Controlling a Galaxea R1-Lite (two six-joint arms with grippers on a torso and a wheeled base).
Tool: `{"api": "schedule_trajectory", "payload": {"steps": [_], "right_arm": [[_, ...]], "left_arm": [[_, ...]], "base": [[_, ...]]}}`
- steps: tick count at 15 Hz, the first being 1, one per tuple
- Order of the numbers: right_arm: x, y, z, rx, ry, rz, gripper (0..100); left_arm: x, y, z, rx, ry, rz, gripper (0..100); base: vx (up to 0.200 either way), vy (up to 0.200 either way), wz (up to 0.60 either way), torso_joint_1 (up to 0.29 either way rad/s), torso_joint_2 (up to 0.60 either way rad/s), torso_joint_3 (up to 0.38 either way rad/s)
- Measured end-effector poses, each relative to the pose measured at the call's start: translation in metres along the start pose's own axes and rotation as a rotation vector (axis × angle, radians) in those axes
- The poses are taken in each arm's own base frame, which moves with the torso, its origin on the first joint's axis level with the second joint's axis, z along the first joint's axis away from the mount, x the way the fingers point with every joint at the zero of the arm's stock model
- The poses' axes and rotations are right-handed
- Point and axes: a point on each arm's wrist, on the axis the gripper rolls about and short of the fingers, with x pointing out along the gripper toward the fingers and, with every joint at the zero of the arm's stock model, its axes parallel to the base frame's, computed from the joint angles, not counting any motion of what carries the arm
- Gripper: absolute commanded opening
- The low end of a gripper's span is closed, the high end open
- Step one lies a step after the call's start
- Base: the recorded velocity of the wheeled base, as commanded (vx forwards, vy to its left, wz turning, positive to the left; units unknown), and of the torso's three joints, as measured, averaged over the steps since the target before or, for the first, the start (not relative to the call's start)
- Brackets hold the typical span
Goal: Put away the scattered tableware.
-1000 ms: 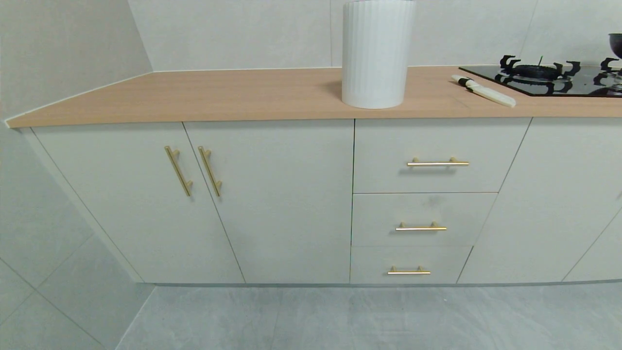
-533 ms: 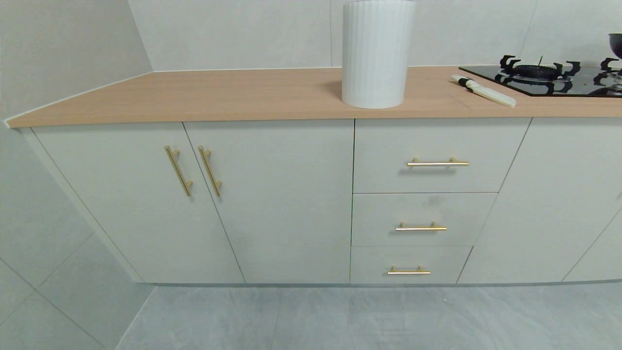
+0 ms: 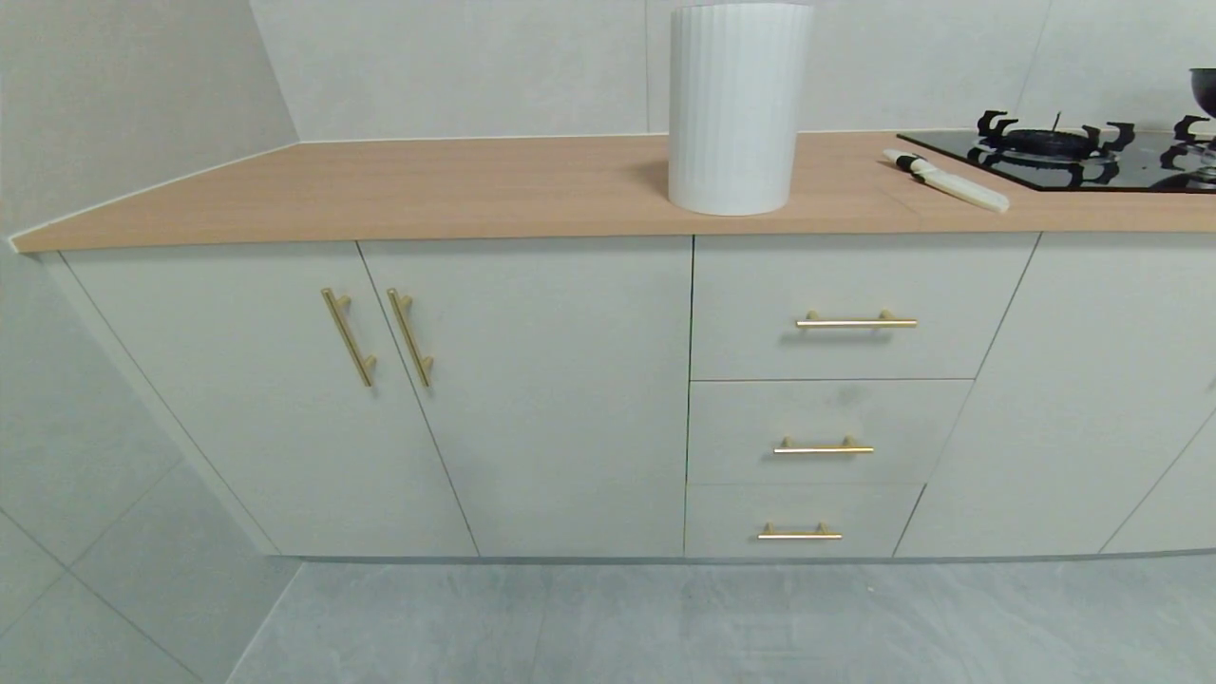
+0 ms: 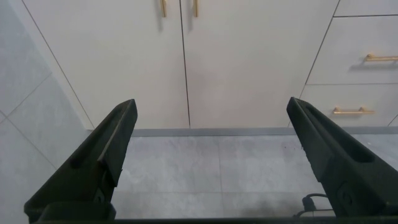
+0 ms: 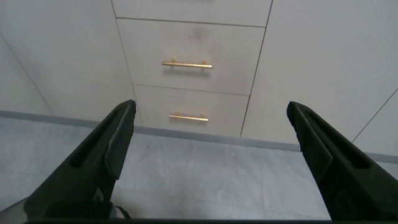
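Wooden countertop (image 3: 427,185) with white ribbed canister (image 3: 731,104), pale knife (image 3: 945,178) beside black hob (image 3: 1073,157)

Kitchen: gas hob (image 3: 1056,144), counter (image 3: 399,190), drawers (image 3: 836,280)

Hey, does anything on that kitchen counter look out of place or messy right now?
Only the knife: it lies loose and at a slant on the wooden countertop, just beside the gas hob and near the front edge. The white ribbed container stands upright, and the cabinet doors and drawers look shut; nothing spilled.
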Motion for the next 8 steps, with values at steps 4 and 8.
{"api": "schedule_trajectory", "payload": {"steps": [4,8], "right_arm": [[0.0,0.0,0.0,0.0,0.0,0.0,100],[0.0,0.0,0.0,0.0,0.001,0.0,100]], "left_arm": [[0.0,0.0,-0.0001,0.0,0.0,0.001,100],[0.0,0.0,-0.0001,-0.001,0.0,0.0,100]], "base": [[0.2,0.0,0.0,0.006,0.0,0.005],[0.2,0.0,0.0,0.004,0.0,0.002]]}}
